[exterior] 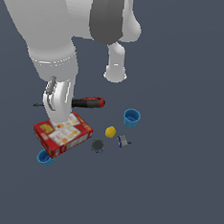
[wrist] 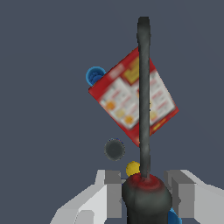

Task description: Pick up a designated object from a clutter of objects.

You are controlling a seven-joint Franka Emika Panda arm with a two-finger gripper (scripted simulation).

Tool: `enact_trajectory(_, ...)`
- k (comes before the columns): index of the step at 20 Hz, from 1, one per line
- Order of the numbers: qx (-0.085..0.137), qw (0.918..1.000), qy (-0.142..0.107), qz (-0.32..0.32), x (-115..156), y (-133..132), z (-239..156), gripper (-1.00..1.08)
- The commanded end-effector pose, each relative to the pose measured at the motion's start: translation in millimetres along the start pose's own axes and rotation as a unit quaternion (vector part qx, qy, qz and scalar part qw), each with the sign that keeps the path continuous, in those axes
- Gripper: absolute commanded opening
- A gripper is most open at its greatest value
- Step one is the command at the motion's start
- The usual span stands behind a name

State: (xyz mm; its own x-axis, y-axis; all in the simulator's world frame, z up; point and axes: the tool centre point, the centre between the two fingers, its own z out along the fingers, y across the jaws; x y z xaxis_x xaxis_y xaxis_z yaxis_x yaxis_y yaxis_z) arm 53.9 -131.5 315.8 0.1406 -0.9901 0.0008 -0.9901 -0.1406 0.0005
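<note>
Exterior view: the screwdriver (exterior: 87, 102) is held level in the gripper (exterior: 57, 104), apparently clear above the cracker box (exterior: 64, 134), though the height is hard to judge. Wrist view: the fingers (wrist: 113, 192) close on either side of the handle, with the shaft running out over the box. The yellow ball (exterior: 110, 131), dark can (exterior: 97, 145) and blue cup (exterior: 131, 117) lie apart below. Judged progress: grasp and lift done; only holding it clear remains.
</note>
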Motion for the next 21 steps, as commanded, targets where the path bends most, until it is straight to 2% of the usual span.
enact_trajectory(1,0.0,1.0,0.0,0.0,4.1,-9.9,-13.1,-1.0)
enact_trajectory(11,0.0,1.0,0.0,0.0,15.6,-36.7,-46.3,-1.0)
enact_trajectory(21,0.0,1.0,0.0,0.0,19.3,-44.8,-55.8,-1.0)
